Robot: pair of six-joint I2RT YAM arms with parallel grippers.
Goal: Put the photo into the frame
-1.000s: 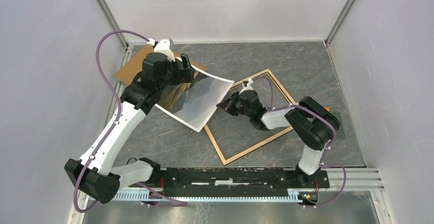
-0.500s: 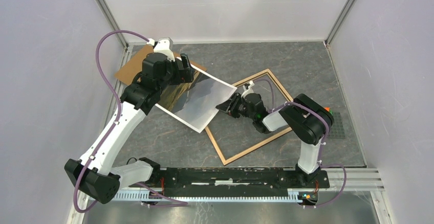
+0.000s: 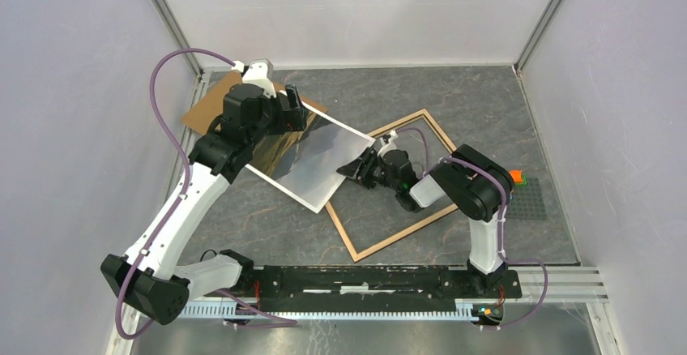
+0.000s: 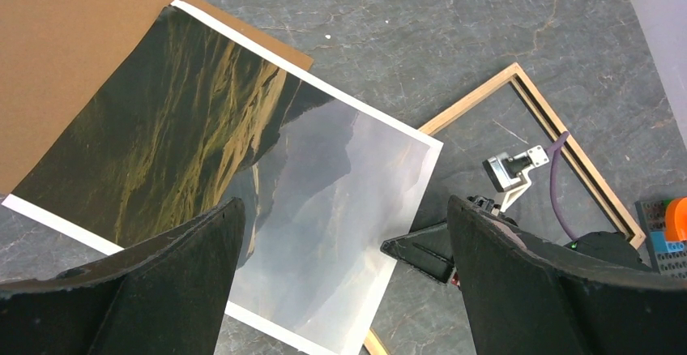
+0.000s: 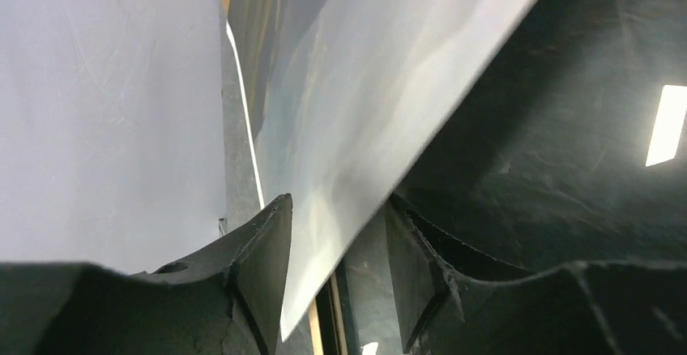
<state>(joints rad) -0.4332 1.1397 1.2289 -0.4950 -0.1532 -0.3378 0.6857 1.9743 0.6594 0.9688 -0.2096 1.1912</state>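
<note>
Since a second ago the photo (image 3: 312,156) has dropped from a lifted, curled corner to lying nearly flat. The right arm (image 3: 466,189) has folded in over the frame (image 3: 389,241), uncovering more of a grey baseplate (image 3: 531,201) and an orange block (image 3: 517,177) just beyond the frame's right corner.

The photo lies picture side up, mostly outside the frame on its left. Its right end overlaps the frame's left corner and hides it. The frame lies flat on the table (image 3: 486,104), light wood face up, with much of its right rail covered by the right arm.

The right gripper (image 3: 356,168) sits inside the frame near its left corner, at the photo's edge. In the right wrist view its jaws stand parted with the print's edge passing between them. A gap shows beside one finger (image 5: 405,241), so nothing is clamped. The dark area on the right of that view is hard to make out.

The left gripper (image 3: 283,112) hovers over the photo's far end, well left of the frame, its jaws spread wide and holding nothing. In the top view it hides that end of the print. A brown backing board (image 3: 206,104) lies further left of the frame, largely under the photo and the left arm (image 3: 186,201). The left wrist view cuts off the baseplate at its edge.
</note>
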